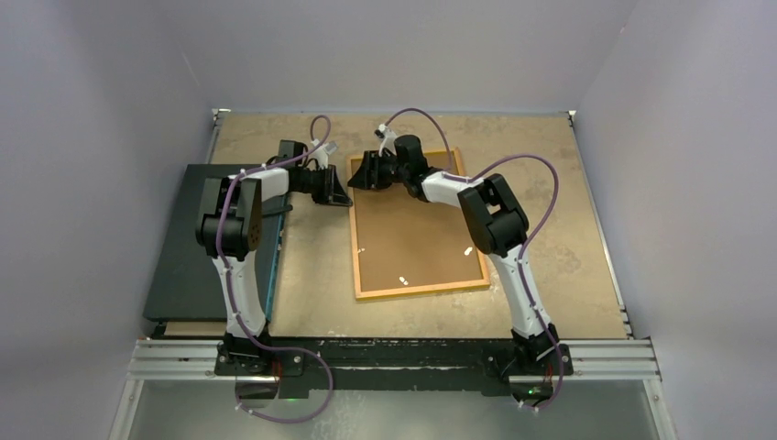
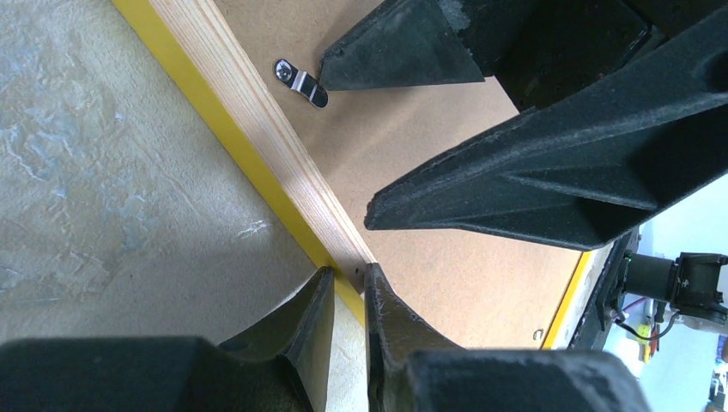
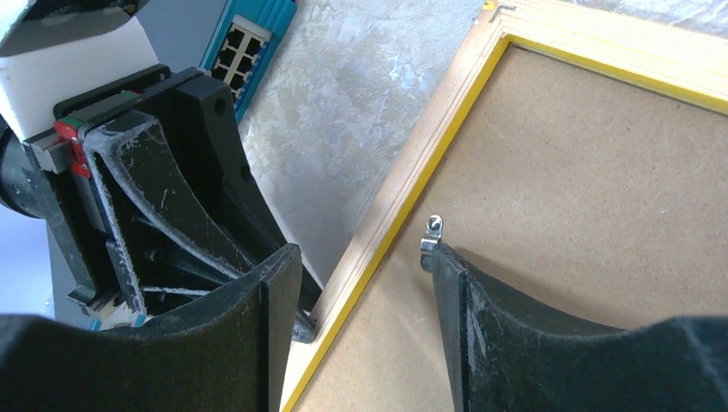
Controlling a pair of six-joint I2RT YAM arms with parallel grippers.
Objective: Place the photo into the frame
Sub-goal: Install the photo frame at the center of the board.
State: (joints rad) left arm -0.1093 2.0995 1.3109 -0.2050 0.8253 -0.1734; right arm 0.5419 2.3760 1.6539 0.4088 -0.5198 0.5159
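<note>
frame [image 1: 421, 289]: flat mid-table, back up, long axis near-far
left gripper [image 2: 348, 279]: pinching its left rail, far end
right gripper [image 3: 360, 257]: spread, finger at clip [image 3: 432, 232] (nearer arm)
photo: unseen

From above, the light is soft, even and a little dim. It tints the walls [image 1: 101, 137] lavender, leaves only faint shadows on the counter [image 1: 568, 229], and picks out small white glints on the brown board [image 1: 412, 229]. My wrist views are brighter. The frame [image 2: 283, 163] shows crisp wood grain, while my left claw [image 2: 348, 275] and right claw [image 3: 360, 257] loom dark and soft-edged. The lower right of the left wrist view burns out pale blue-white.
</note>
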